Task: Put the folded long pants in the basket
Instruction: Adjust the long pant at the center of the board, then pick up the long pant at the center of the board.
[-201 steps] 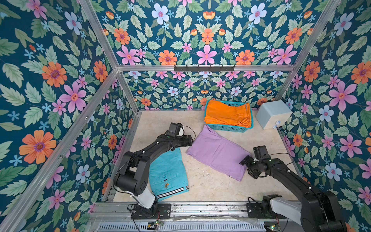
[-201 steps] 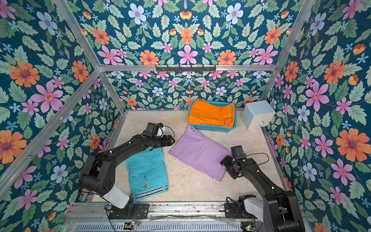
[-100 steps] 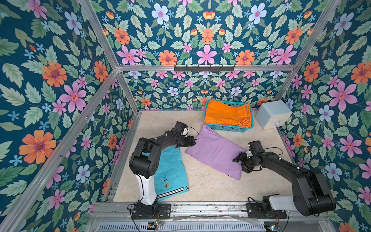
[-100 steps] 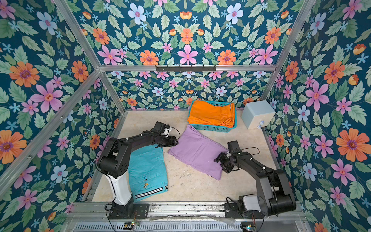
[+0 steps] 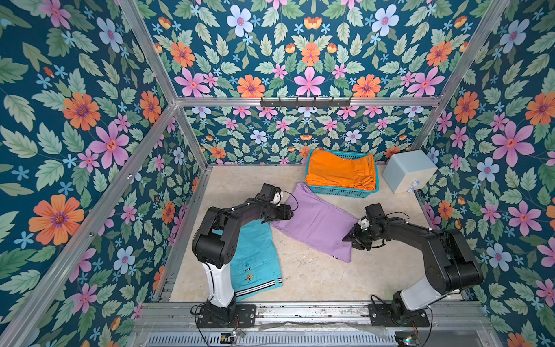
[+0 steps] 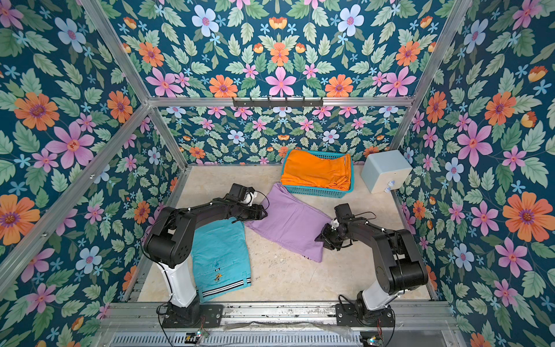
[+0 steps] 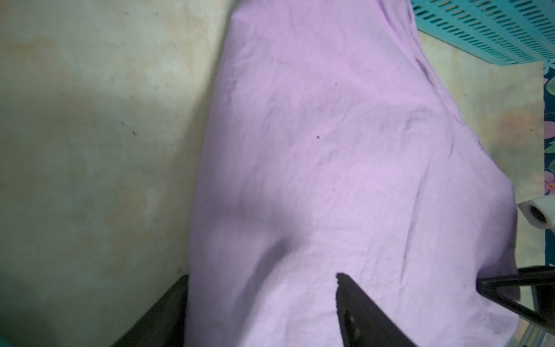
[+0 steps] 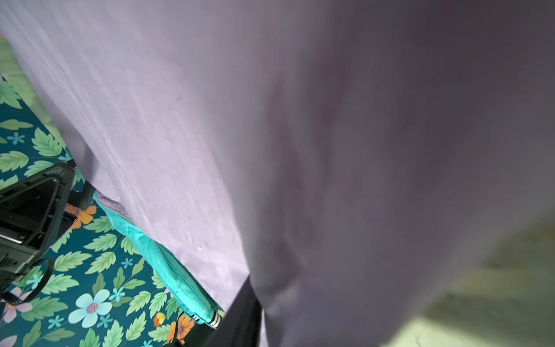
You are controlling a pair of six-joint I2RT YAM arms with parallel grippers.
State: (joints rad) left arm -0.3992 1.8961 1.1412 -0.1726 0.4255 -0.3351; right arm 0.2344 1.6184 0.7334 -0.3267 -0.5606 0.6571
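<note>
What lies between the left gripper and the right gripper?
The lilac pants lie between the left gripper and the right gripper, each at one edge of them. Both top views show this.

Low-reaching left pincer [image 5: 289, 214] gapes, right pincer [image 5: 348, 238] obscured.
</note>
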